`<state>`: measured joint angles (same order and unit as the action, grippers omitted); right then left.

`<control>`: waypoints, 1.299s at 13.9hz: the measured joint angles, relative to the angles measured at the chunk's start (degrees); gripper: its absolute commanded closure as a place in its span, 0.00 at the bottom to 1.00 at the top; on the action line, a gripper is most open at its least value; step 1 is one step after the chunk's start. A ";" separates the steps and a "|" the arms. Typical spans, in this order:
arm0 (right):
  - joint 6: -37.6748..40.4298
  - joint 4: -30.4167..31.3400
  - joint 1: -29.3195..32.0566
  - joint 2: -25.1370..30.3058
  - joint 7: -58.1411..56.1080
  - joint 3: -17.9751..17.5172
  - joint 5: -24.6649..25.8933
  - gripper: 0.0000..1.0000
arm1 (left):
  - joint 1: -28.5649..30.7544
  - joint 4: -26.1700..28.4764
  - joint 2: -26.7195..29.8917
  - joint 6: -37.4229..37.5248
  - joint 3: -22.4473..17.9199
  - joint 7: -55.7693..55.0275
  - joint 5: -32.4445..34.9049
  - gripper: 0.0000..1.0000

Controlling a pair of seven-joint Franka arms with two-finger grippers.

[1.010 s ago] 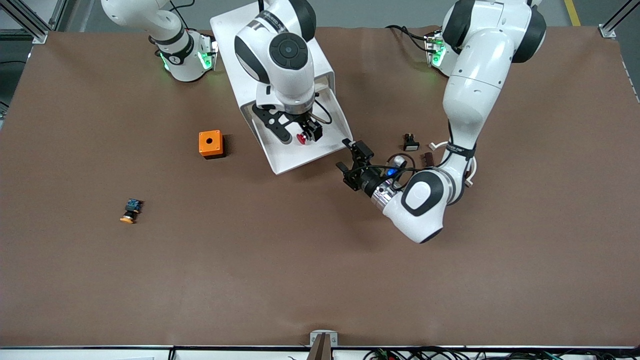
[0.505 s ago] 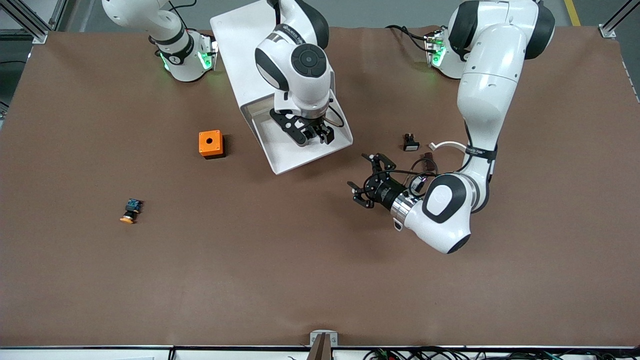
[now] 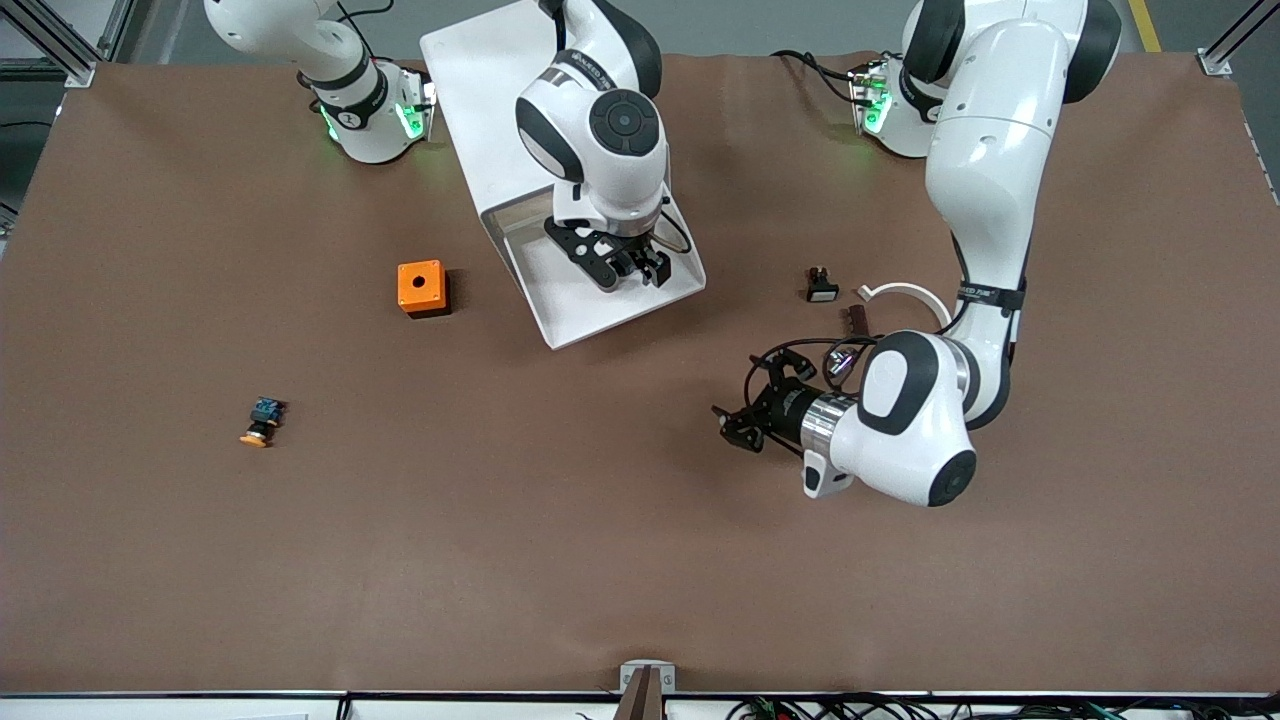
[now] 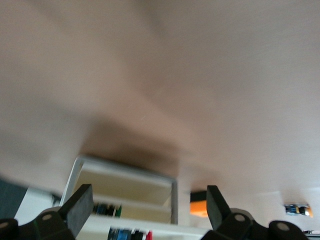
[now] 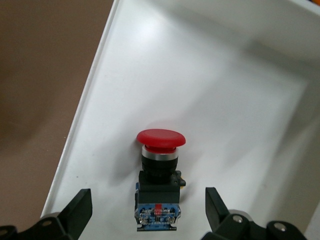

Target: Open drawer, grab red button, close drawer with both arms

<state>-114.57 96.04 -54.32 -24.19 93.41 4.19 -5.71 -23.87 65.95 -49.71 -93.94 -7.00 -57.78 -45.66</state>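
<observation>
The drawer (image 3: 585,318) stands pulled out of the white cabinet (image 3: 480,90). In the right wrist view the red-capped button (image 5: 160,172) lies on its side on the drawer's white floor (image 5: 210,85). My right gripper (image 5: 147,212) hangs open just above it, one finger on each side of its blue-black body, not touching. In the front view the right gripper (image 3: 622,262) hides the button. My left gripper (image 3: 745,408) is open and empty, well above bare table off the drawer's front corner, pointing down and toward the right arm's end.
An orange cube with a hole (image 3: 420,288) sits beside the drawer toward the right arm's end. An orange-capped button (image 3: 262,421) lies nearer the front camera. A small black-and-white part (image 3: 821,285) and a brown piece (image 3: 857,318) lie toward the left arm's end.
My left gripper has drawn back from the drawer's front corner toward the front camera. My right gripper has shifted over the button, which is now covered in the front view.
</observation>
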 measured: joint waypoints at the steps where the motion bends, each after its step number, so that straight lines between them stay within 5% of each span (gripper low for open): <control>1: -0.03 0.00 -0.14 -0.23 0.03 0.00 0.00 0.00 | -0.27 -0.01 0.42 -2.84 0.01 1.95 1.88 0.00; 5: -0.07 0.00 -0.55 -0.55 1.22 0.00 0.00 0.00 | -2.78 0.00 1.27 -12.42 0.02 5.67 10.62 0.00; 6: -0.11 0.00 -0.61 -0.63 1.53 0.00 0.00 0.08 | -3.42 0.00 1.34 -14.51 0.03 5.88 12.62 0.00; 7: -0.19 0.00 -0.73 -0.79 1.62 0.00 0.00 0.28 | -4.05 0.00 1.38 -16.52 0.03 5.94 14.74 0.00; 9: -0.40 0.00 -1.02 -1.26 1.73 0.00 0.00 0.89 | -5.01 0.00 1.44 -19.48 0.03 5.97 18.50 0.00; 10: -0.51 0.00 -1.11 -1.51 1.76 0.00 -0.01 1.00 | -5.29 0.00 1.49 -20.19 0.03 5.97 19.86 0.00; 18: 1.65 -2.16 -0.74 -1.69 1.83 0.68 -0.04 1.00 | -6.05 -0.01 3.53 -21.07 0.12 6.16 28.09 0.00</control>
<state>-112.92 93.88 -55.06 -25.88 95.24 4.87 -5.75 -29.92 65.94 -46.18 -115.01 -6.88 -51.62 -17.57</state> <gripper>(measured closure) 0.577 0.000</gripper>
